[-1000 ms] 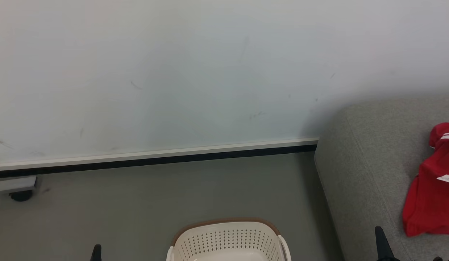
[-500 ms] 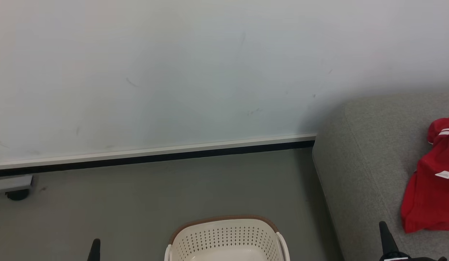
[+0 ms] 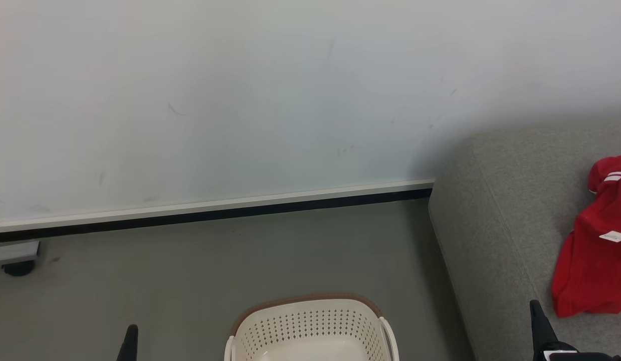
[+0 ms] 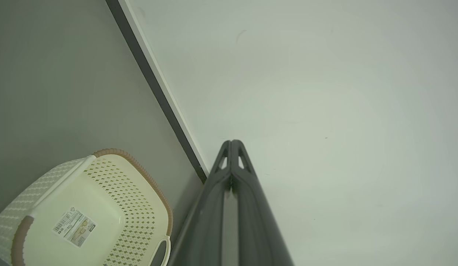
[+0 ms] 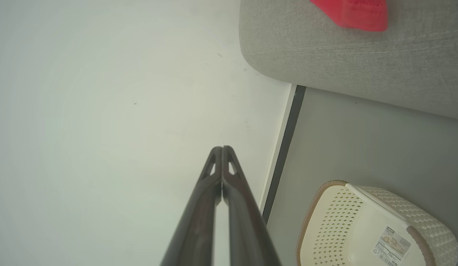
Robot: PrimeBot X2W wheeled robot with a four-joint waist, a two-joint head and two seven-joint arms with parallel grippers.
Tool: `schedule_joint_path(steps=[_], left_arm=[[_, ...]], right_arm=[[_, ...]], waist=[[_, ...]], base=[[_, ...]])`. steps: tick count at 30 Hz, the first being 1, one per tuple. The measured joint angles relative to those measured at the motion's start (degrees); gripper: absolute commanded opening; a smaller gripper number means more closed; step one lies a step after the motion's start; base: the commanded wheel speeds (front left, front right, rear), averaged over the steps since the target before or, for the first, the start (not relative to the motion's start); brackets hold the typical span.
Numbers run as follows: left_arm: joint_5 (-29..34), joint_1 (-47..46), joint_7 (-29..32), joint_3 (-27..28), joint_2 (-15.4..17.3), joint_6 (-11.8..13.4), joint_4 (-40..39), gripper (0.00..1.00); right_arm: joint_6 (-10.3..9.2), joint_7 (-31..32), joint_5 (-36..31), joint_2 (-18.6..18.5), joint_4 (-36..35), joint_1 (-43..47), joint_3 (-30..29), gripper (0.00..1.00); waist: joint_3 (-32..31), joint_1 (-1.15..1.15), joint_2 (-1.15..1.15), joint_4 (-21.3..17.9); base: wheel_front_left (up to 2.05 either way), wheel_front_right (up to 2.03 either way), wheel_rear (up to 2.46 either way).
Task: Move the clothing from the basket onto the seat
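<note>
Red clothing (image 3: pixel 598 250) with white stripes and a white label lies on the grey seat (image 3: pixel 495 215) at the right; a corner of the clothing (image 5: pixel 352 13) shows in the right wrist view. The cream basket (image 3: pixel 307 328) with a brown rim stands on the floor at bottom centre, and the basket (image 4: pixel 88 214) holds only a sticker on its bottom. My left gripper (image 3: pixel 130 341) sits left of the basket, shut with nothing in it (image 4: pixel 231 142). My right gripper (image 3: pixel 537 313) rises over the seat's front, also shut on nothing (image 5: pixel 222 148).
A pale wall (image 3: pixel 240 100) with a white and black skirting (image 3: pixel 215 213) runs behind the grey floor (image 3: pixel 190 281). A grey piece on a black caster (image 3: pixel 17 268) stands at the far left by the wall.
The whole head picture has slid upward a little, so the camera has tilted down. Both grippers' fingertips show slightly higher. The clothing and basket stay where they were.
</note>
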Motion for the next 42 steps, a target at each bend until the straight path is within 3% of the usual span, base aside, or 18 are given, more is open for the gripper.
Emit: schedule_joint_path(steps=[42], left_arm=[[-14.2,-2.2,4.4,2.7,-1.3,-1.9,0.0,0.00]], right_arm=[[0.00,2.7,15.8,0.9,-0.5,-2.4,-3.6,0.00]], waist=[[2.1,0.00,0.00,-1.7]], base=[[0.00,0.00,0.00]])
